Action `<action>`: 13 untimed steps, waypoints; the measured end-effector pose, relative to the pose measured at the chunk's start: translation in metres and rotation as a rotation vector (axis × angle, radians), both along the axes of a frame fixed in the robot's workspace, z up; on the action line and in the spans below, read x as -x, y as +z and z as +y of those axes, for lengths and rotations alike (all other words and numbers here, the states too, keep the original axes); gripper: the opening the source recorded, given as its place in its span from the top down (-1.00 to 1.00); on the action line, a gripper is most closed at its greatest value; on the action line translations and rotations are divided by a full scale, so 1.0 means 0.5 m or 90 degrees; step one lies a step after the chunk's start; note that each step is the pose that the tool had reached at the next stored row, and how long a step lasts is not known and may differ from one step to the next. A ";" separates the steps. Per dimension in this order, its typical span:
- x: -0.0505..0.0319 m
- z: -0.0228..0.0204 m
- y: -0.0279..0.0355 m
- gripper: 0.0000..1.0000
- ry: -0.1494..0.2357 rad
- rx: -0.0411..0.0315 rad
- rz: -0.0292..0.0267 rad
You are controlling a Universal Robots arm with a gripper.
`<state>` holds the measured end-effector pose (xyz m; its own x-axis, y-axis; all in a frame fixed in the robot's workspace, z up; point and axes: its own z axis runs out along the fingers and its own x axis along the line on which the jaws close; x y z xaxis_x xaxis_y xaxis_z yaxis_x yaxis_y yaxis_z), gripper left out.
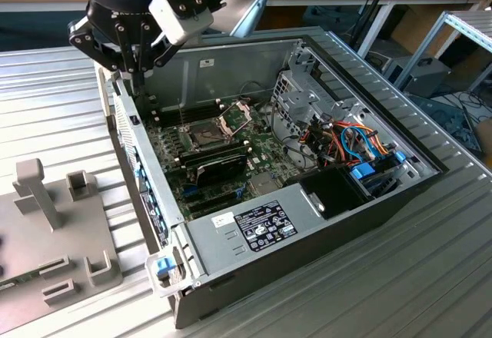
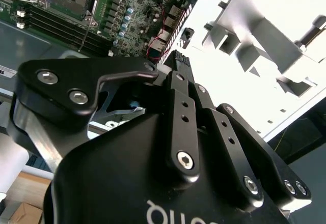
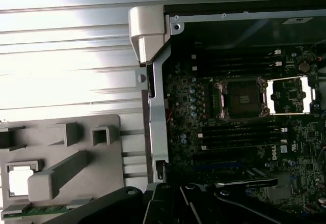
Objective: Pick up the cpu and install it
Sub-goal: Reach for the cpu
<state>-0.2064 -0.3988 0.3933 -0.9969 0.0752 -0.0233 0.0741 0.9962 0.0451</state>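
Ribbed metal desk carries one open case and one grey tray just beside it. One cpu lies in a tray pocket. One tool, pinched narrow, hangs over the case rim nearest the tray; one socket stands uncovered.

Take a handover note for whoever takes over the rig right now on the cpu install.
Gripper: over the case wall nearest the tray.
Cpu: the bright square in a tray pocket looks like it, in the first wrist view.
Socket: empty, frame open.
Done: nothing yet.
Left: pickup and install.
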 end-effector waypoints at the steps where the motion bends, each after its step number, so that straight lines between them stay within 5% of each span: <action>1: 0.006 0.0000 0.000 0.79 0.000 0.0000 0.0000; 13: 0.027 0.0000 0.000 0.79 0.000 0.0000 0.0000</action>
